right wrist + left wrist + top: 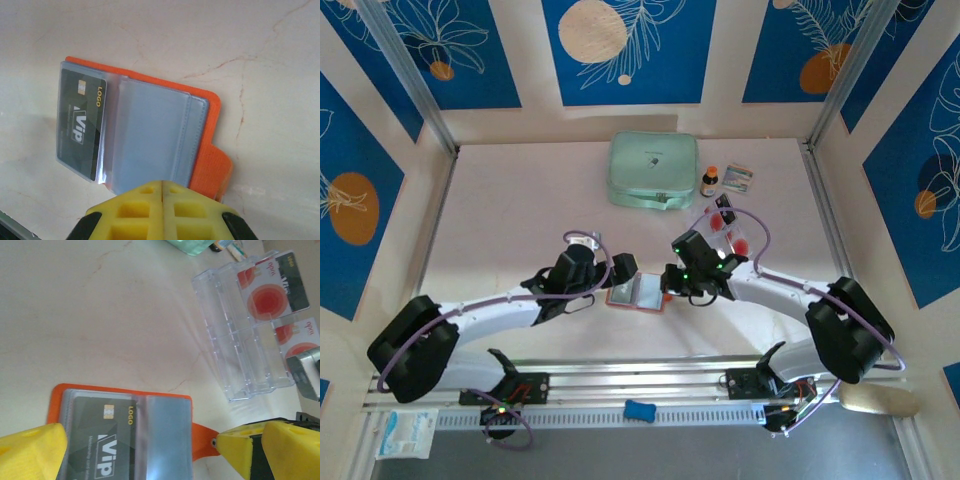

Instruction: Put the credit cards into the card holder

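Marbled cream tabletop (100, 315) bears the open orange card holder (145, 135); left fingers (30, 452) wide, right fingers (145, 210) closed.

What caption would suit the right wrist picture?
Shut right gripper poised over the open orange card holder, a dark VIP card sleeved.

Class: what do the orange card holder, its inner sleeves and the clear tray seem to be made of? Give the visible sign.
Card holder: leather or imitation, probably; the orange cover looks dull and soft.
Inner sleeves: thin glossy plastic film; the dark card shows through.
Tray: rigid transparent plastic; the table shows through its shiny walls.
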Action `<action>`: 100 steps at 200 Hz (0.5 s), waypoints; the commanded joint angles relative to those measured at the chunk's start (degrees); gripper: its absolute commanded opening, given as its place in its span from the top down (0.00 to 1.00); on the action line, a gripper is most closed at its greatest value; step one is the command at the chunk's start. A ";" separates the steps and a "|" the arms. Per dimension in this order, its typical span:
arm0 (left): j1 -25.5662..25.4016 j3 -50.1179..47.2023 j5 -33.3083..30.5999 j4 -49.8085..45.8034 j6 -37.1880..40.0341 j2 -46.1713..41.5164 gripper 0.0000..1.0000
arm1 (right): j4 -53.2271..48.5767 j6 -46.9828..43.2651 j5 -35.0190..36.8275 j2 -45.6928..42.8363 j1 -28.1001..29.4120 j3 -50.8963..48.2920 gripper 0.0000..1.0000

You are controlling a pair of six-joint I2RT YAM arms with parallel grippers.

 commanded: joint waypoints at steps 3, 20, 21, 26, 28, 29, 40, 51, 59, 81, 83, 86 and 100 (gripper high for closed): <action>0.86 1.35 -0.68 -1.61 2.26 1.23 0.00 | 1.23 0.36 -1.98 1.87 0.28 0.27 1.00; 1.36 1.52 -0.35 -1.70 2.85 2.10 0.00 | 1.82 0.30 -2.17 3.30 0.70 0.74 1.00; 1.36 1.57 -0.32 -1.66 2.91 2.13 0.00 | 1.84 0.30 -2.18 3.39 0.64 0.76 1.00; 1.52 1.59 -0.11 -1.70 2.97 2.37 0.00 | 1.99 0.30 -2.18 3.89 0.79 0.78 1.00; 1.57 1.66 -0.05 -1.70 3.02 2.54 0.00 | 2.02 0.30 -2.19 4.09 0.83 0.77 1.00; 1.60 1.68 0.00 -1.70 3.09 2.62 0.00 | 2.06 0.30 -2.19 4.14 0.83 0.77 1.00; 1.71 1.78 0.27 -1.91 3.46 3.10 0.00 | 2.43 0.30 -2.32 5.14 1.00 0.60 1.00; 1.73 1.80 0.47 -1.97 3.84 3.56 0.00 | 2.96 0.28 -2.45 6.13 1.01 0.13 1.00; 1.85 1.92 0.58 -1.97 4.09 3.95 0.00 | 3.15 0.34 -2.45 6.74 1.01 -0.20 1.00; 1.97 2.13 1.31 -1.97 4.68 4.92 0.00 | 3.63 0.55 -2.06 7.99 0.85 -1.87 1.00; 1.91 2.19 1.40 -1.97 4.72 5.03 0.00 | 3.70 0.65 -2.07 8.08 0.80 -1.93 1.00; 1.97 2.31 1.57 -1.97 4.80 5.22 0.00 | 3.84 0.69 -2.10 8.18 0.77 -2.23 1.00; 1.96 2.95 2.36 -2.36 5.26 6.21 0.00 | 4.42 0.91 -2.27 8.47 0.42 -3.32 1.00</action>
